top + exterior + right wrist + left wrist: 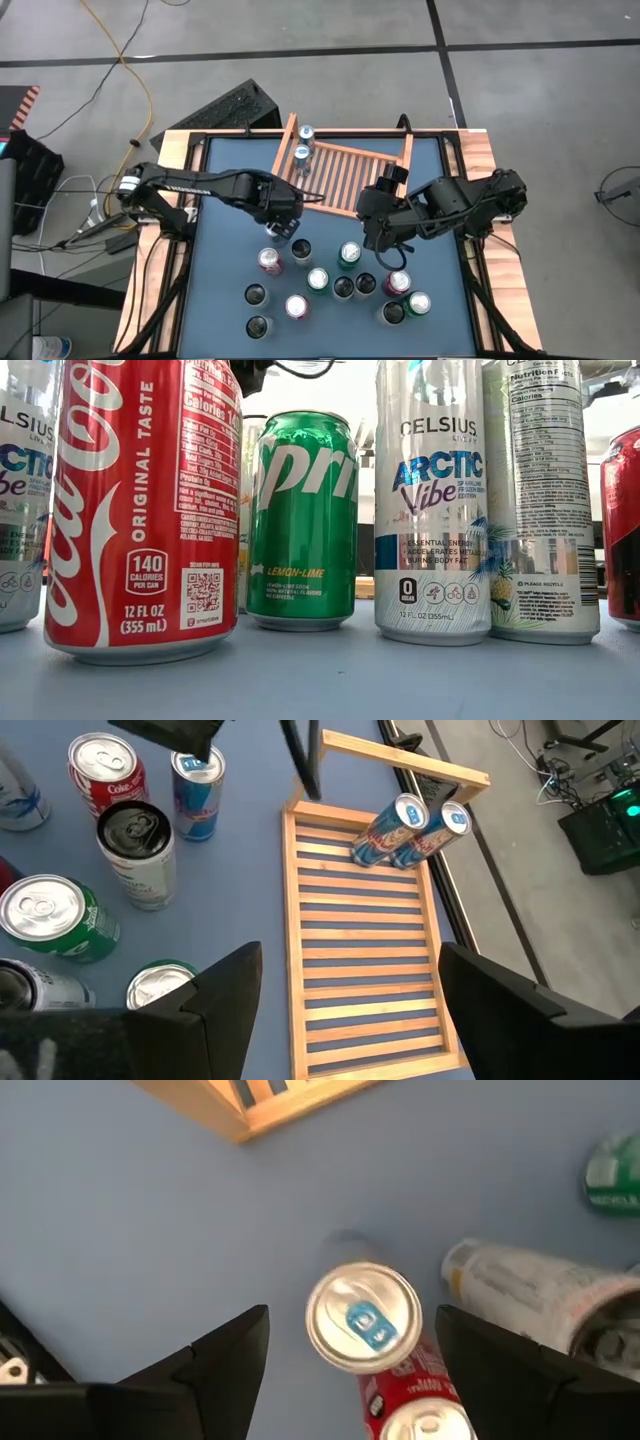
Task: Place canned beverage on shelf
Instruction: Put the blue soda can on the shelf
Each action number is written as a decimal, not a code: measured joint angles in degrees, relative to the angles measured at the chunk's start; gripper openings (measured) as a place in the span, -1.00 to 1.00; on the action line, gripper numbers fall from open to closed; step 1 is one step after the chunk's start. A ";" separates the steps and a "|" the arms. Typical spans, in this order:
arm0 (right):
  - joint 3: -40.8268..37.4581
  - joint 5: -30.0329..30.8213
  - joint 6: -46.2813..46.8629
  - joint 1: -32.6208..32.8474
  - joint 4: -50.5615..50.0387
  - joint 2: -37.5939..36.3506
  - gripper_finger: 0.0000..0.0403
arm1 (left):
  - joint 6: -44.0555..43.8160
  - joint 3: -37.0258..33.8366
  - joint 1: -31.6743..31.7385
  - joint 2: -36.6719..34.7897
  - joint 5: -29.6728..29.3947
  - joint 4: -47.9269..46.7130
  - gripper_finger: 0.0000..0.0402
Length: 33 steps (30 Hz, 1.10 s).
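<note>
Left gripper [350, 1355], jaws wide and empty, hovers over a slim can [363, 1317] near the shelf [345, 172]. Right gripper [345, 1010], also wide, waits nearby. Two cans [304, 142] shelved; about a dozen remain on the table [225, 260].

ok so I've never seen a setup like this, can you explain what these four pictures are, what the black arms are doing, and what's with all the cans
These are two robot arms at a blue table, each ending in a two-finger gripper. One picture looks straight down, one sits at table height among the cans, and two come from cameras on the wrists. The wooden shelf at the far side already holds two blue cans. More cans stand in a loose group nearer the front. The left gripper is open, hovering above a small blue-tabbed can, holding nothing. The right gripper is open too, empty, looking over the shelf.
</note>
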 joint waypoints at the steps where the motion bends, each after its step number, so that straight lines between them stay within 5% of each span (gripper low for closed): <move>1: 0.00 0.00 0.00 0.00 0.01 0.00 0.45 | 0.57 0.06 0.00 0.45 0.70 0.21 0.36; 33: 0.00 -0.10 0.03 1.12 0.00 0.00 0.45 | 3.83 0.00 -1.18 6.70 3.86 0.29 0.36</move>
